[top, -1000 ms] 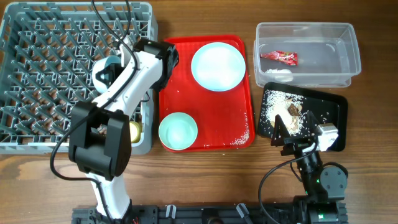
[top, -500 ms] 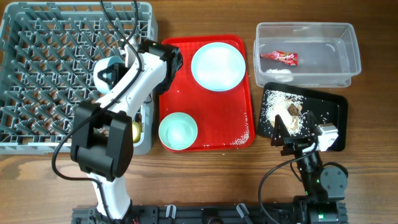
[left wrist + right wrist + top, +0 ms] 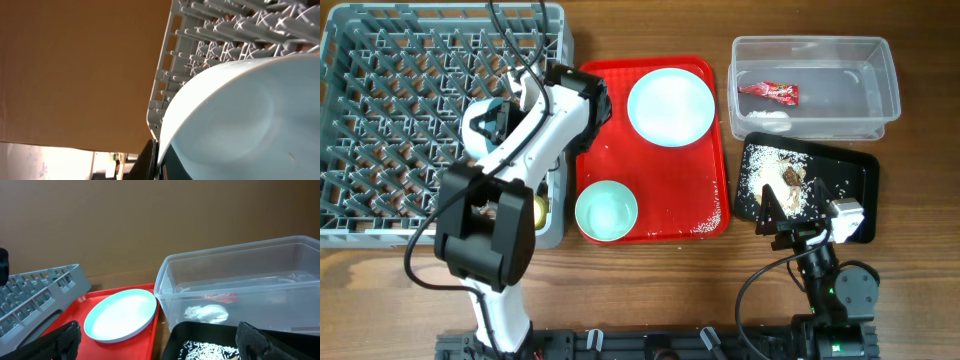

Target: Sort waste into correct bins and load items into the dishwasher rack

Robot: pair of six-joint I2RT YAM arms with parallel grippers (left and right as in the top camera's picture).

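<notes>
Our left gripper gripped the pale blue bowl over the dishwasher rack, apparently by its rim; our right gripper rested wide open.

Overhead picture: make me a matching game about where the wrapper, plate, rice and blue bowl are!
Things:
1 wrapper
2 plate
3 rice
4 blue bowl

Places:
A on the red tray
B over the rack
C in the clear tub
D in the black tray

Pairs: 1-C, 2-A, 3-D, 4-B
</notes>
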